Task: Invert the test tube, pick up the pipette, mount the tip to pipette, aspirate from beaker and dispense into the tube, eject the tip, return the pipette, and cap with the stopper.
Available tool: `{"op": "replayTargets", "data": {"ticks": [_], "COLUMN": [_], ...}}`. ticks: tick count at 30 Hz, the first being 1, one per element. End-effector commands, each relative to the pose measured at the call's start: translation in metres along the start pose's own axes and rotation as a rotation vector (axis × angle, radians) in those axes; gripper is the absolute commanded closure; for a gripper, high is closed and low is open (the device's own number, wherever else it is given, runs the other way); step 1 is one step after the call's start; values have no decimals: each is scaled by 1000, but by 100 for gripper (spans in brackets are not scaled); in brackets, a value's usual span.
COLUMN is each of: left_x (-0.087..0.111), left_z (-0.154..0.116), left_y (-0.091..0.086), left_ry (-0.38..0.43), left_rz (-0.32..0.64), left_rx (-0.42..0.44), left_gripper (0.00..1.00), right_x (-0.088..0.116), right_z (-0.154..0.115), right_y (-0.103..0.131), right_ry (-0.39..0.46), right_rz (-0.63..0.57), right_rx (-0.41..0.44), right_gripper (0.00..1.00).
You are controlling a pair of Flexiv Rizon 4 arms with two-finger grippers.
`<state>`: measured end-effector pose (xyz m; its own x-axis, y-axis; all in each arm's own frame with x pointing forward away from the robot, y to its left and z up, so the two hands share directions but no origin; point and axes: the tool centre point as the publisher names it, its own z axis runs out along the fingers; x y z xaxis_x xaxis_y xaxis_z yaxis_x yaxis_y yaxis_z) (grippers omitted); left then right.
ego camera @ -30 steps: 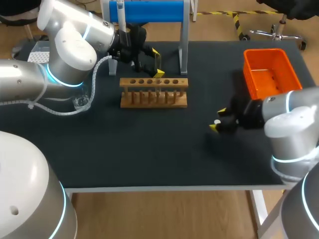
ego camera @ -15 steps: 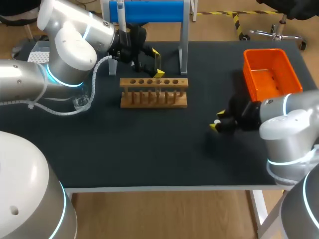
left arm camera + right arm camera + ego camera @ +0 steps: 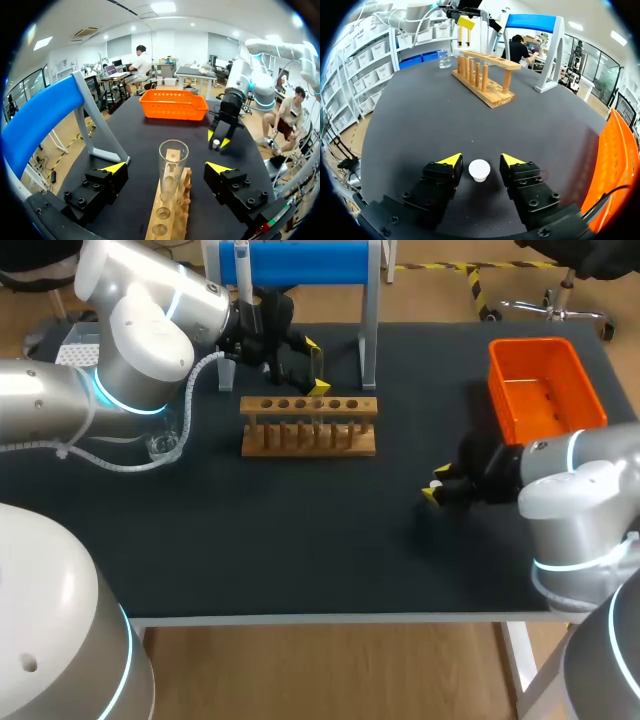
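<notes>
Spread wide, the left pincer [image 3: 166,167] straddles the test tube [image 3: 173,167] without touching it, one yellow-tipped finger on each side. The tube stands upright in a hole of the wooden rack [image 3: 169,220], its long axis vertical and its open mouth pointing up toward the wrist. Only the left wrist view shows the clear glass and its rim plainly; from the head view the tube is hard to pick out between the yellow tips above the rack.

Well apart from the rack, the right pincer [image 3: 481,161] sits around the white stopper [image 3: 479,170]. The right wrist view shows its round face between the fingers, with a narrow dark gap on each side, so these fingers are parted too. From the head view the stopper is just a white dot at the tips.

An orange basket [image 3: 530,405] sits beyond the right arm, and a beaker [image 3: 163,445] stands left of the rack.
</notes>
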<state>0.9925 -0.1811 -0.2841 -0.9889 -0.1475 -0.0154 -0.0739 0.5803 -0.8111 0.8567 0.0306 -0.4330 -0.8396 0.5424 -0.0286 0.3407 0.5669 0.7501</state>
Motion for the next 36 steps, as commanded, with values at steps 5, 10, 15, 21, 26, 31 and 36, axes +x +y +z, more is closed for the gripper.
{"op": "replayTargets", "data": {"ticks": [5, 10, 15, 21, 26, 31, 36], "left_x": [0, 0, 0, 0, 0, 0, 0], "left_z": [0, 0, 0, 0, 0, 0, 0], "left_y": [-1, -1, -1, -1, -1, -1, -1], "left_ry": [-1, -1, -1, -1, -1, -1, -1], "left_rz": [-1, -1, -1, -1, -1, -1, -1], "left_rx": [-2, -2, -2, -2, -2, -2, -2], "left_gripper": [0, 0, 0, 0, 0, 0, 0], "right_x": [2, 3, 3, 2, 1, -1, -2], "right_z": [-1, -1, -1, -1, -6, -19, -42], "right_y": [0, 0, -1, -2, 0, 13, 37], "right_ry": [-1, -1, -5, -4, 0, 24, 92], "right_rz": [-4, -4, -2, 2, 17, 32, -13], "right_rx": [3, 8, 15, 16, 7, -13, -38], "right_gripper": [56, 76, 100, 100, 100, 100, 100]}}
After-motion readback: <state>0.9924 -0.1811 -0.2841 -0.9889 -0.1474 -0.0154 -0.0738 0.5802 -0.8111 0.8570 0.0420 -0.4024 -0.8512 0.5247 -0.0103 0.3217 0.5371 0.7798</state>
